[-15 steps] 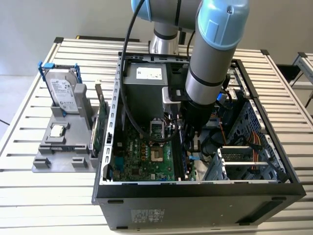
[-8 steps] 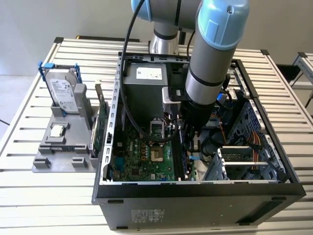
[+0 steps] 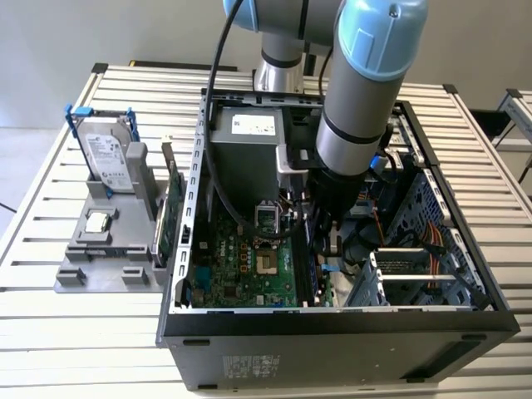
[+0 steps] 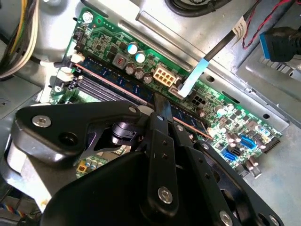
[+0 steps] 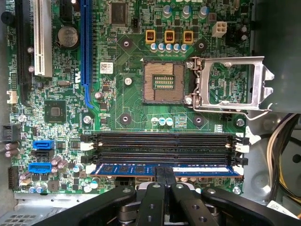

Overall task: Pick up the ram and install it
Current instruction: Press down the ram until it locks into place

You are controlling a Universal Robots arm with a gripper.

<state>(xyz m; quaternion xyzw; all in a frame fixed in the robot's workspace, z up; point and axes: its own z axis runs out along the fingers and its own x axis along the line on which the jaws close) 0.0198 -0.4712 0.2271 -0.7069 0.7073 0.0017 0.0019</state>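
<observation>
First wrist view had the gripper (image 5: 164, 175) pinched tight on the ram (image 5: 127, 169), fingers nearly together around its middle, the stick lying along the motherboard (image 5: 117, 101) beside three empty black slots (image 5: 162, 146).

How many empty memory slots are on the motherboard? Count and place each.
3. In the first wrist view, one empty slot lies nearest the CPU socket; two more empty slots lie between it and the ram, held by the gripper. Another may be hidden behind the gripper.
</observation>
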